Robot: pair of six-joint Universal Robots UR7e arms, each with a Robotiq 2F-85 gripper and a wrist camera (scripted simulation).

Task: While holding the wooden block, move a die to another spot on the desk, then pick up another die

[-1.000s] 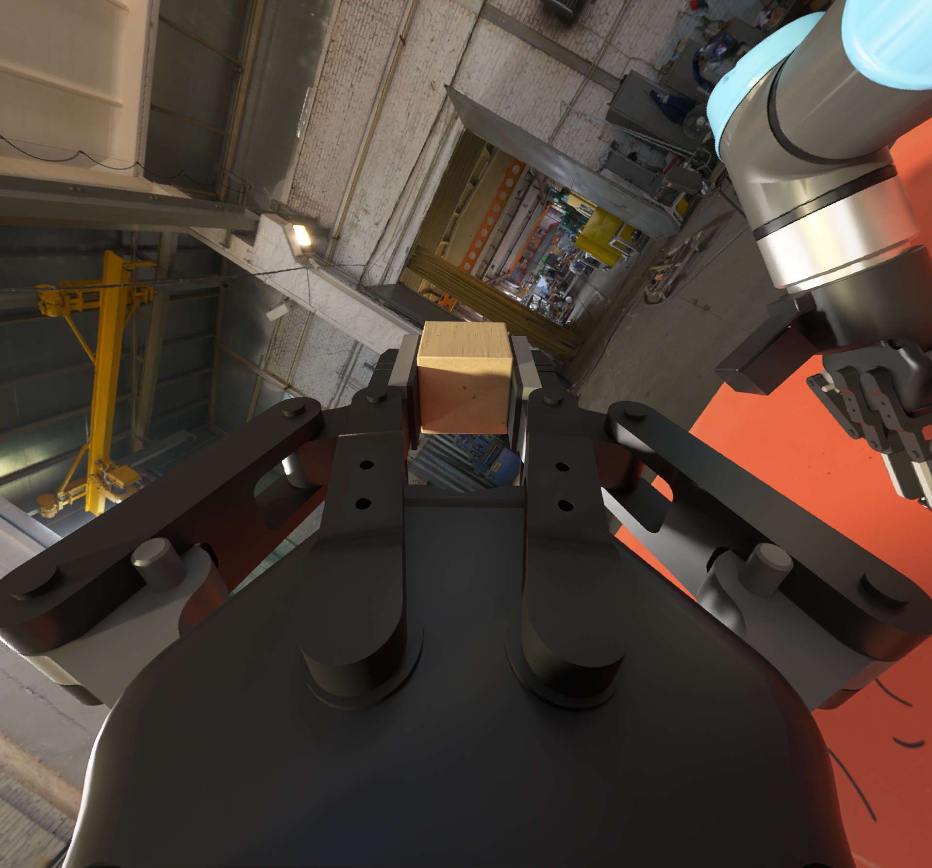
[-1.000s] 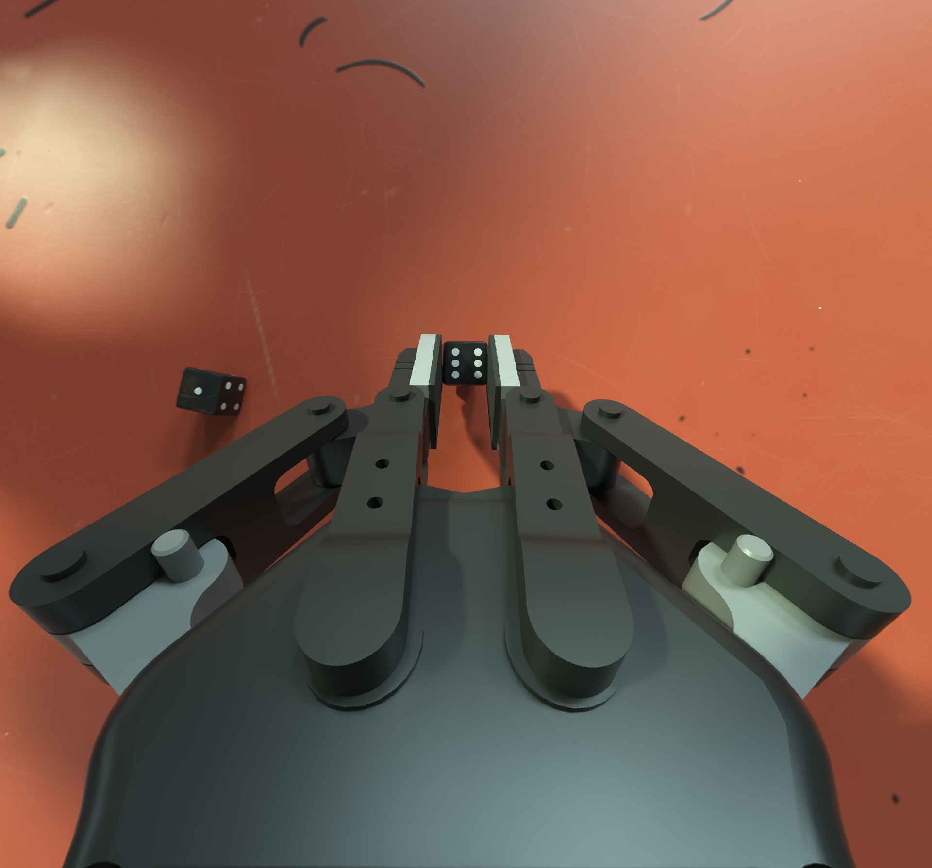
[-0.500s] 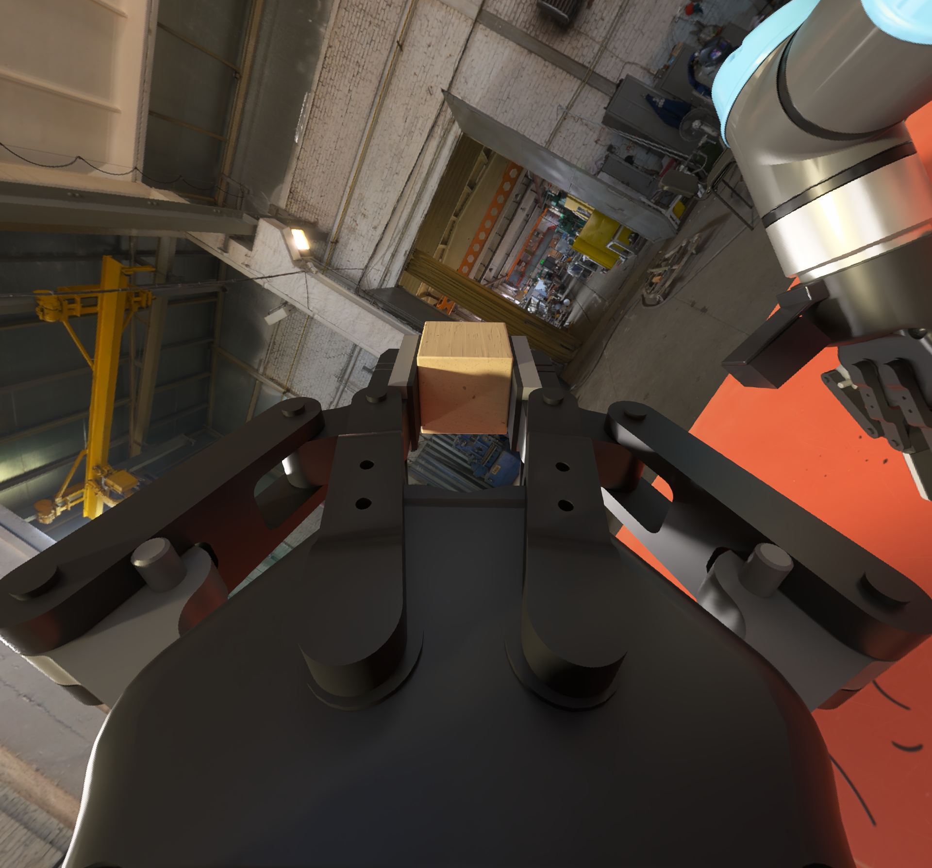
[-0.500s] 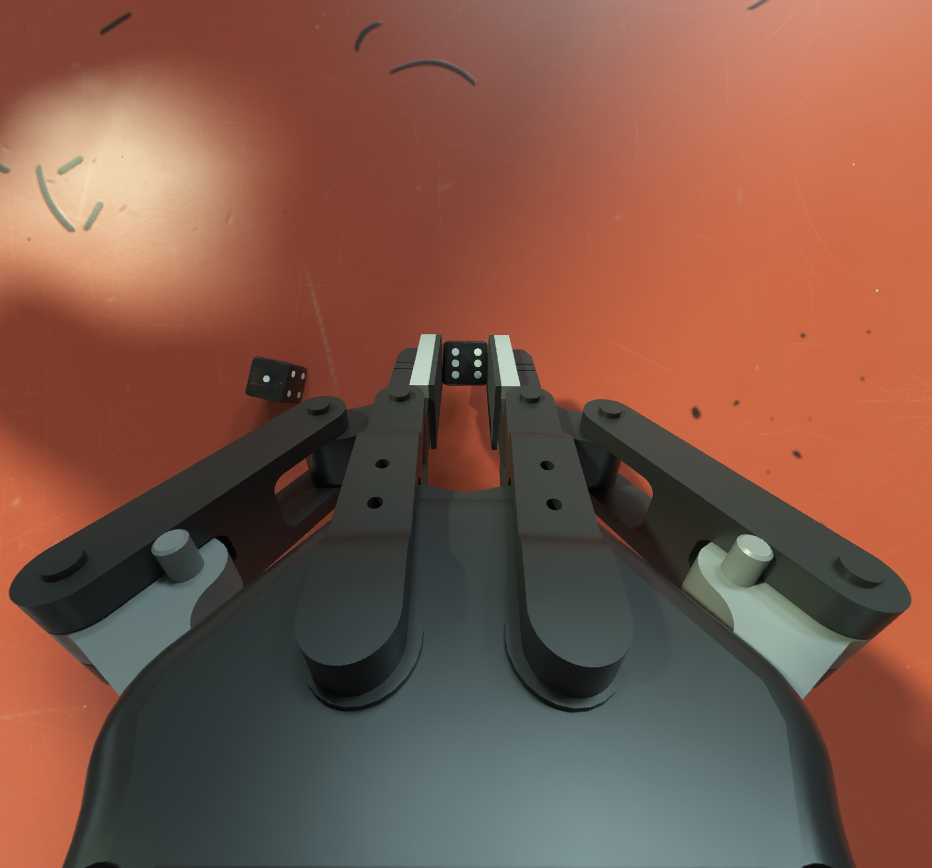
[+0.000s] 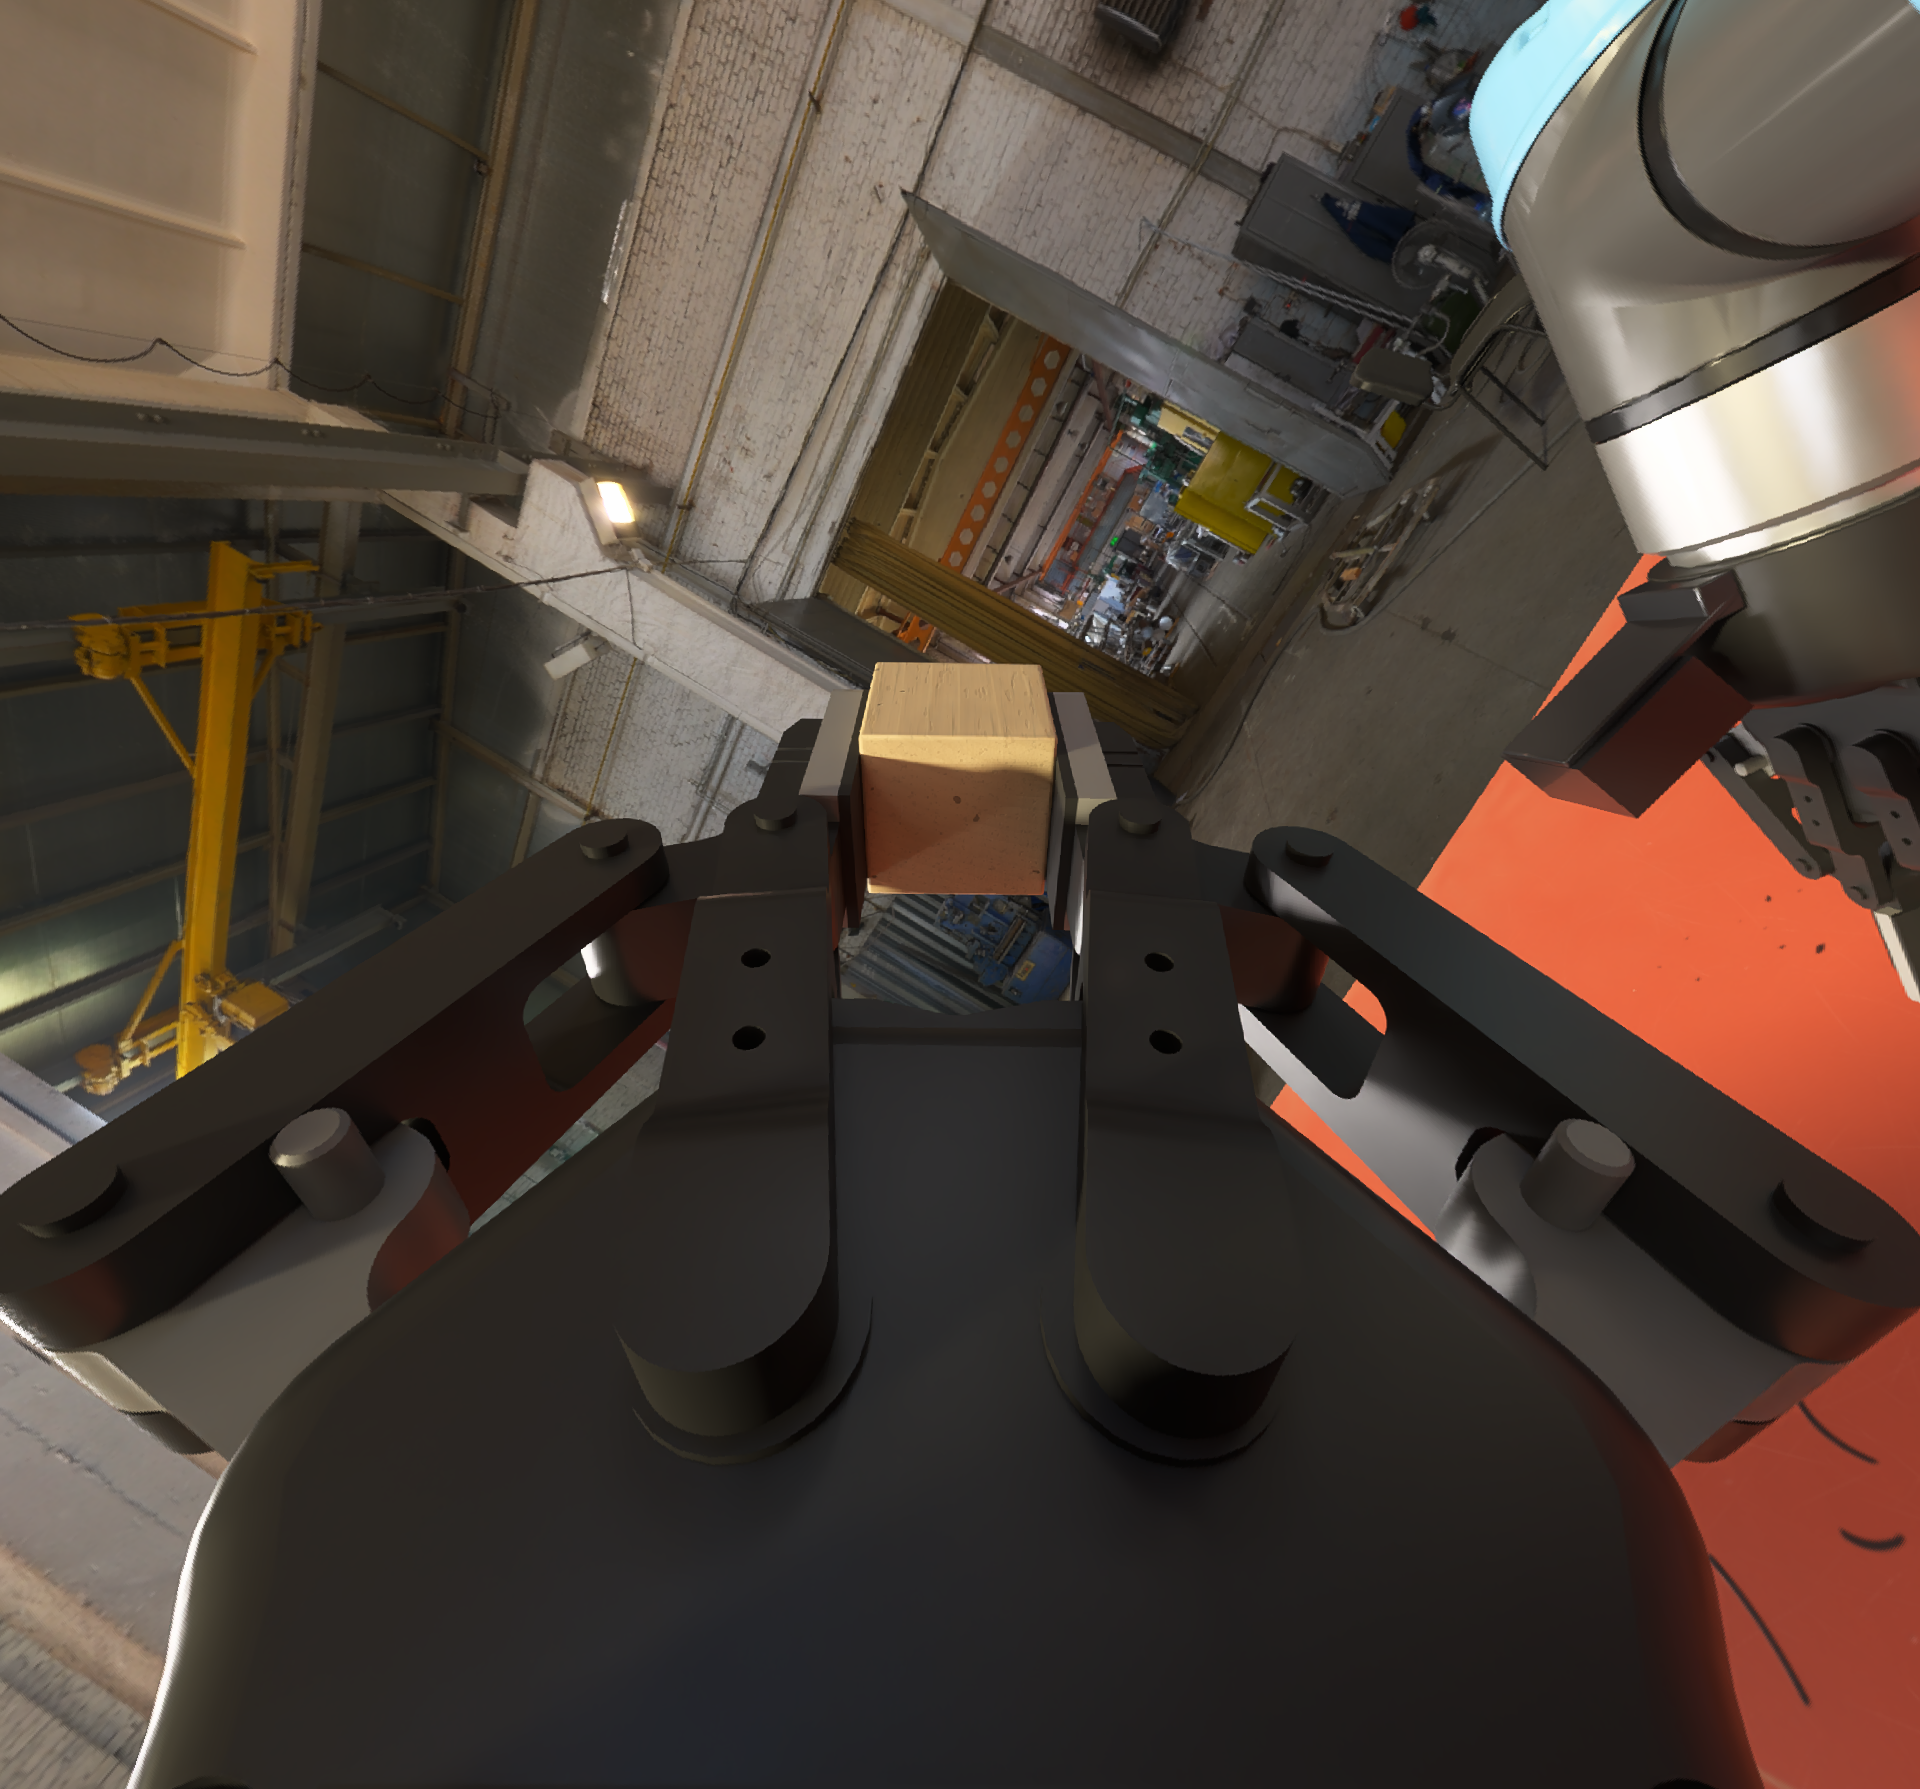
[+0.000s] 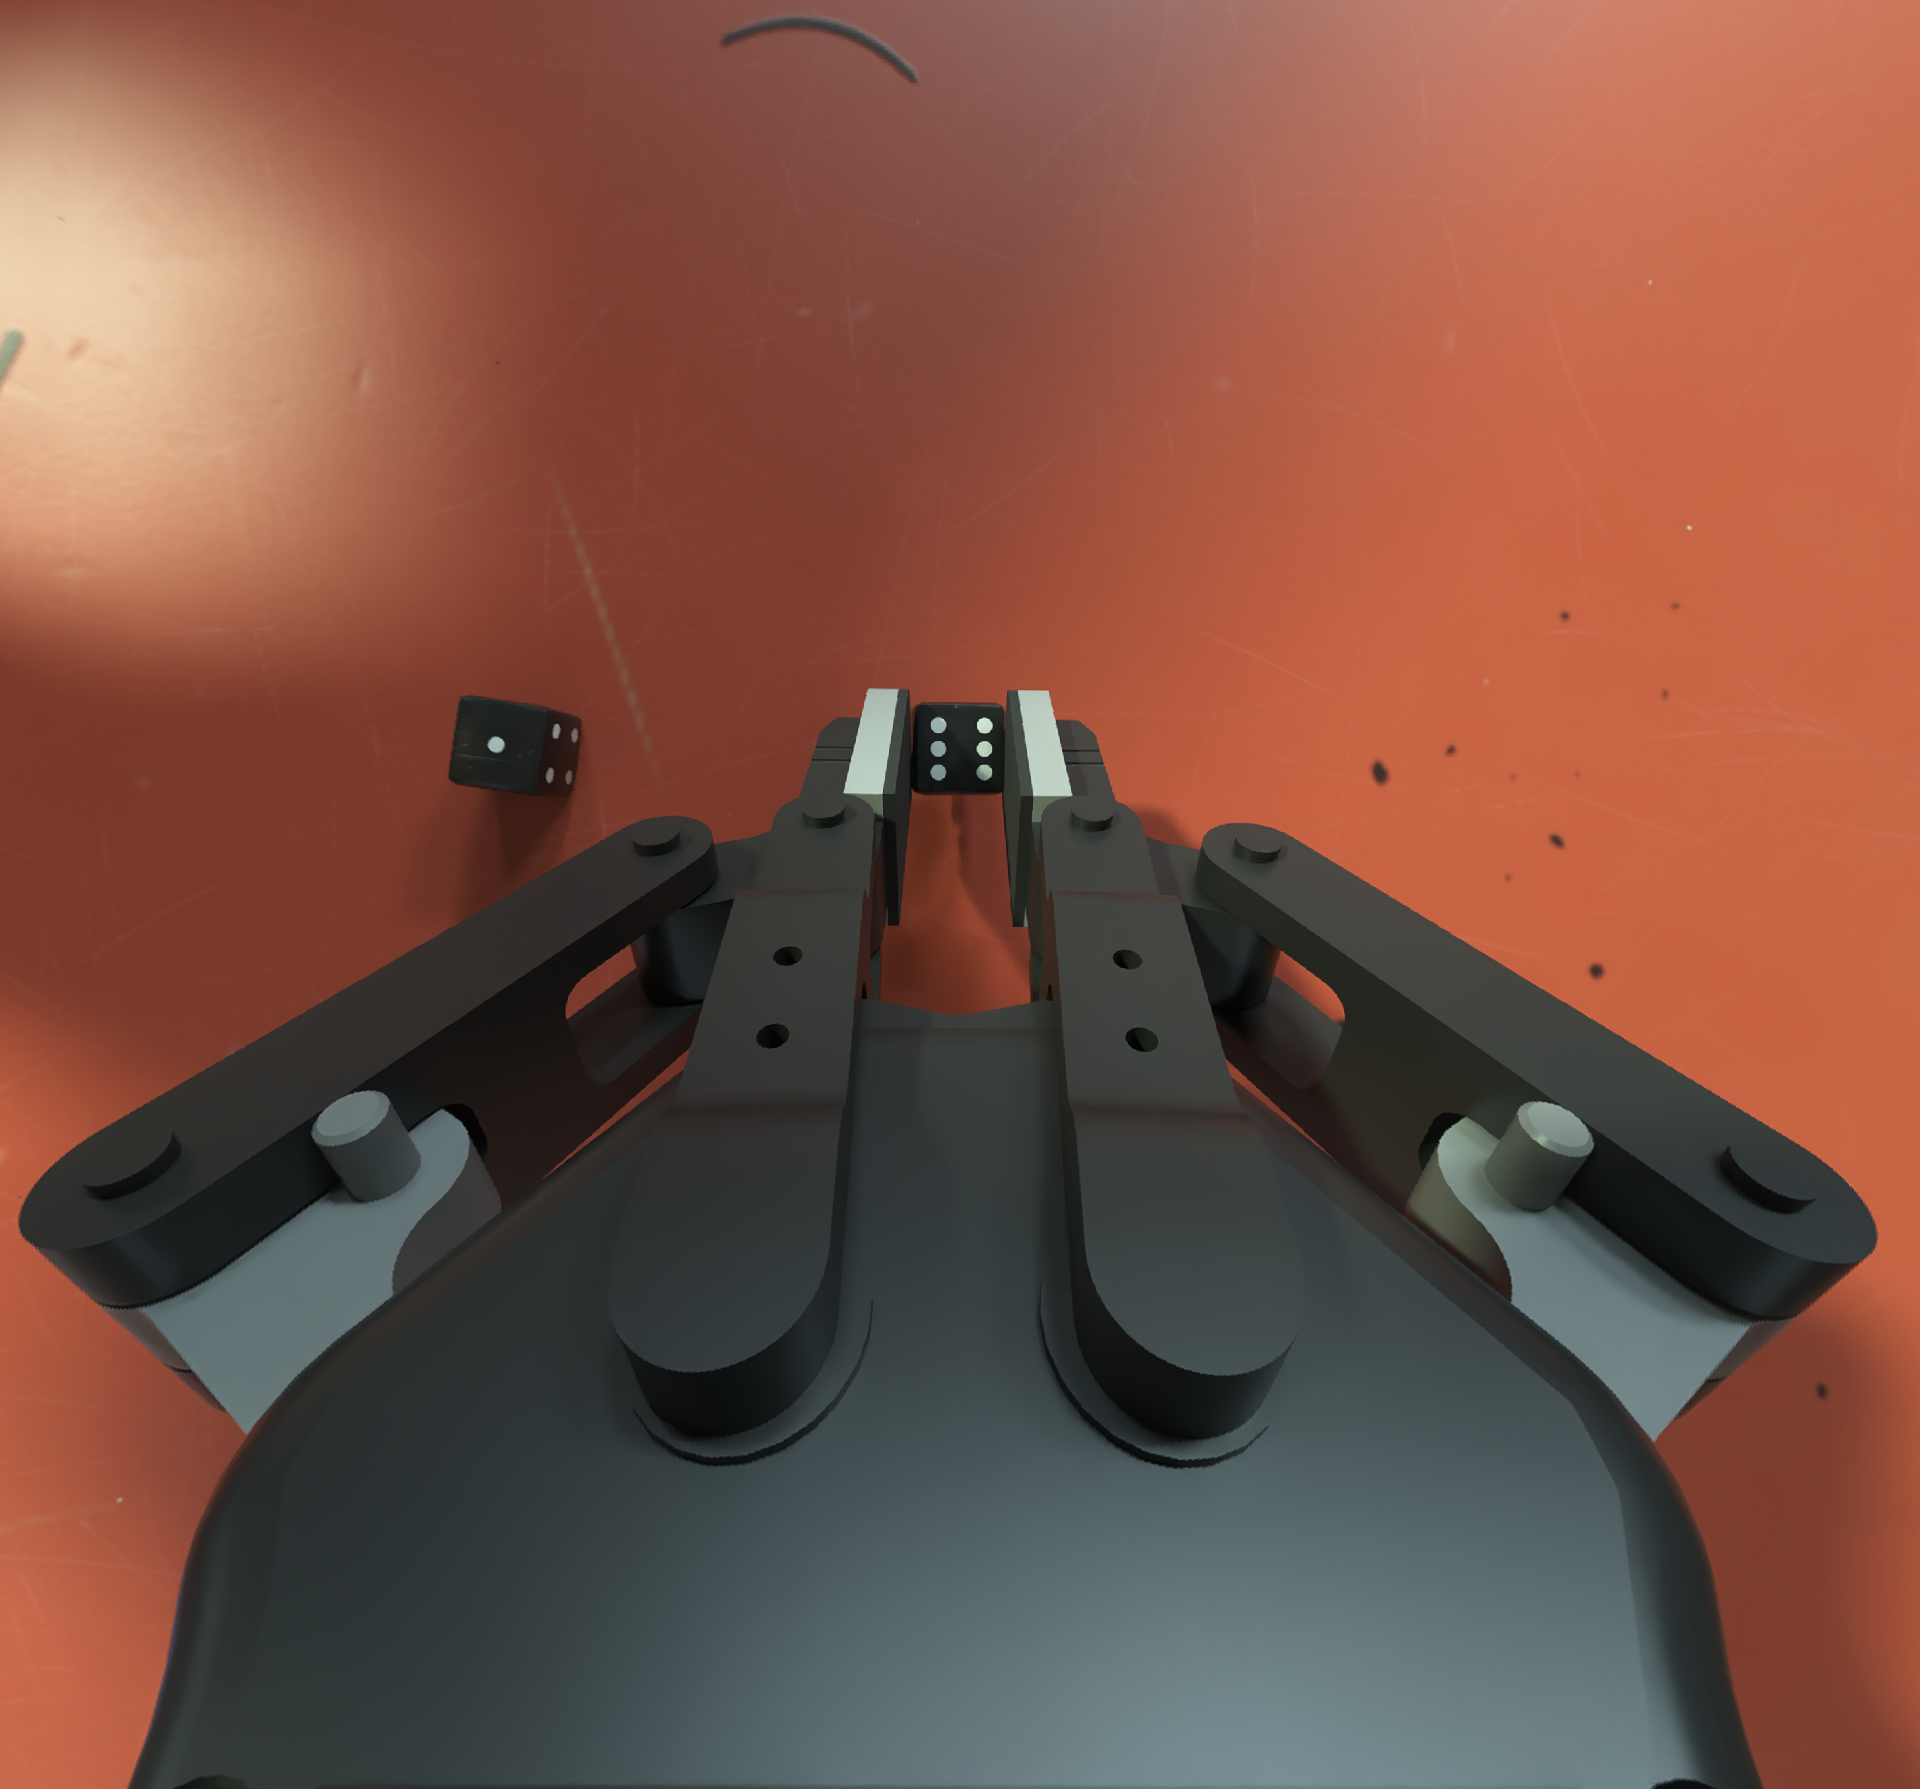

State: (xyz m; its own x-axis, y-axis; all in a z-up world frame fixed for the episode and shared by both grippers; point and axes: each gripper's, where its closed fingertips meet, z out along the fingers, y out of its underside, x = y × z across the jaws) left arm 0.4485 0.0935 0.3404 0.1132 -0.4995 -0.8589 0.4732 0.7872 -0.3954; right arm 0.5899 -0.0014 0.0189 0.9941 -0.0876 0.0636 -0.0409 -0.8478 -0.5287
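My left gripper [image 5: 956,768] is shut on the wooden block [image 5: 954,809], a light cube held at the fingertips, raised off the desk and facing the hall. My right gripper [image 6: 958,752] is shut on a black die [image 6: 958,748] with white pips, its six-pip face toward the camera, held over the red desk [image 6: 1351,389]. A second black die [image 6: 514,745] lies on the desk to the left of the right fingers, apart from them. The right arm [image 5: 1714,285] shows at the right edge of the left wrist view.
The red desk [image 5: 1662,960] bears dark curved marks [image 6: 821,40] far ahead and small black specks [image 6: 1380,771] to the right. A bright light patch lies on the desk at the left. Beyond the desk edge is an industrial hall.
The right gripper has carried the held die over the desk; the lying die and marks have shifted in its view. In the left wrist view the right arm has moved up and right. The block stays gripped.
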